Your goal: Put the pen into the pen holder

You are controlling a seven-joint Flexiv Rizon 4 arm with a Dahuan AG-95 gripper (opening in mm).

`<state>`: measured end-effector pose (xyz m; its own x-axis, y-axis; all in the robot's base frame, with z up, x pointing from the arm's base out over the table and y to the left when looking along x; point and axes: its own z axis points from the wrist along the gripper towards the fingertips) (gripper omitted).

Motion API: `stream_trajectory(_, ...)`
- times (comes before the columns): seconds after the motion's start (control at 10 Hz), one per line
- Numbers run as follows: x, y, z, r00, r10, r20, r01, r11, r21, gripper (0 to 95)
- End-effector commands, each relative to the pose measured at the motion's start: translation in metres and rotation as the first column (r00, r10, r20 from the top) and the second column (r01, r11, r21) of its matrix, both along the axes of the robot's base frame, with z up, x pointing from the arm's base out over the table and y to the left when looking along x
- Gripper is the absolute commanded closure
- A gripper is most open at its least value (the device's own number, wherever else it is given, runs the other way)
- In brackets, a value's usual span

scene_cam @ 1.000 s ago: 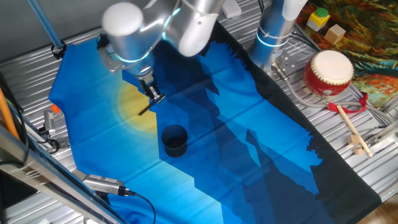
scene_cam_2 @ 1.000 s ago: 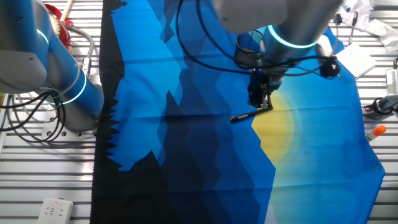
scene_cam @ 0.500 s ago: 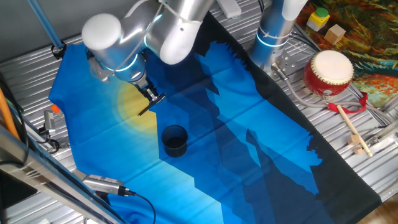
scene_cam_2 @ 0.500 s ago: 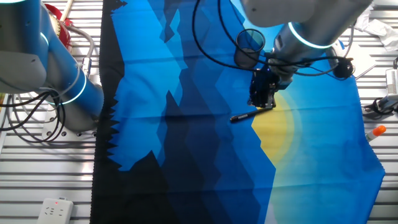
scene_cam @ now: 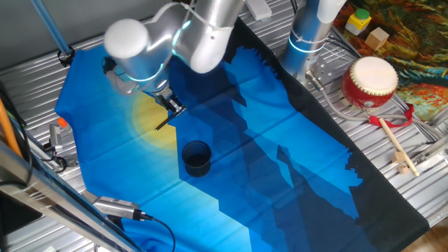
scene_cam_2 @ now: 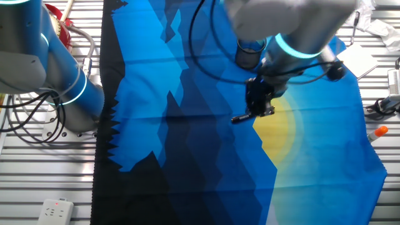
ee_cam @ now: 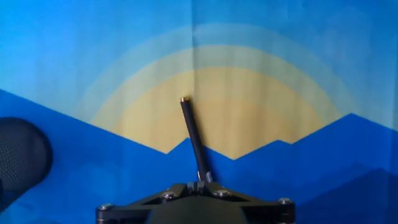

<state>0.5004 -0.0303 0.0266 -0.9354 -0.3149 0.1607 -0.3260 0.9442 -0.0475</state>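
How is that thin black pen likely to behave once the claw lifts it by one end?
The pen looks straight and rigid, so it probably won't droop. It seems light for its length, slim against the claw. Gripped near one end, as the hand view suggests, it may pivot between the fingers; being round, it would likely roll on the cloth if released.

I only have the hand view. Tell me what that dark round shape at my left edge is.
Observer: That is the pen holder, a dark cup standing upright on the blue cloth, rim up, apart from the pen.
Operator: Report what else is around that I can't see.
Observer: A red-and-white drum and a wooden drumstick lie off the cloth on the metal table, well away from the pincer.
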Motion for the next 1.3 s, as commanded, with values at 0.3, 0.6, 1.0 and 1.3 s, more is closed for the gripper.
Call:
stream_trajectory(0.3,-0.005,-0.001,-0.009,0.985,-0.171,0.007,0.172,0.985,-0.010,38.0)
stream_trajectory(0.6,-0.008,-0.001,-0.009,0.983,-0.182,0.007,0.182,0.983,-0.007,38.0)
stream_trajectory(1.0,-0.013,-0.003,-0.020,0.982,-0.190,0.004,0.190,0.982,-0.008,76.0)
stream_trajectory(1.3,-0.012,-0.005,-0.026,0.979,-0.202,-0.005,0.202,0.979,-0.012,95.0)
